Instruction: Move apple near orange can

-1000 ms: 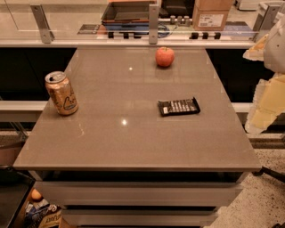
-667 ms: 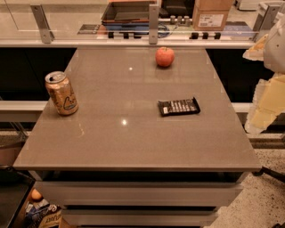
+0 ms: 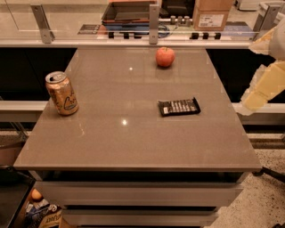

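Observation:
The apple is small, round and red-orange, and stands upright near the far edge of the grey table, a little right of centre. The orange can is gold-orange with a silver top and stands upright near the table's left edge. The two are far apart. My arm with its gripper shows as a pale yellowish shape off the table's right side, away from both the apple and the can, and holds nothing that I can see.
A flat black rectangular object lies right of the table's centre. A glass rail with metal posts runs behind the table, with trays and a cardboard box beyond it. Packets lie on the floor at lower left.

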`<state>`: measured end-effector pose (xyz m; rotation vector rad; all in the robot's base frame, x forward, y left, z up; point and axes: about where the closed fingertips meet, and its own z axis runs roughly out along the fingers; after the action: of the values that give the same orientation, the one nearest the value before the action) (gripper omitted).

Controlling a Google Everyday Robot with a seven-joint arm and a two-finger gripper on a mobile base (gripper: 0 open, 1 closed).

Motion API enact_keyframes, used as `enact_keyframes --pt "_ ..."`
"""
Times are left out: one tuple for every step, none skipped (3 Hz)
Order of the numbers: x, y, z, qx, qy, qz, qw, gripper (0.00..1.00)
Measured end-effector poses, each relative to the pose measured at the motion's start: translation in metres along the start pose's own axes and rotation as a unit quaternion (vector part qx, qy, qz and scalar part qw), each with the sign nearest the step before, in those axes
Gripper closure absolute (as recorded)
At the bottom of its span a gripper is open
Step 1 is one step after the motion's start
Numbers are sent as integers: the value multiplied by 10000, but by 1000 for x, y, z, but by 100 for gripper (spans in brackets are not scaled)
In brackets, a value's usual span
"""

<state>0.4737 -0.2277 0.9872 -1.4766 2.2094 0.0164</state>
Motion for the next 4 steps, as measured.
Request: enact_keyframes --pt "0 -21 9 186 -552 712 9958 0" --pt "-3 -48 15 616 -1041 1464 9818 0" --pt "-11 -75 21 1147 -1304 2116 9618 0" --pt "-21 -107 36 1461 -1489 2643 9416 0"
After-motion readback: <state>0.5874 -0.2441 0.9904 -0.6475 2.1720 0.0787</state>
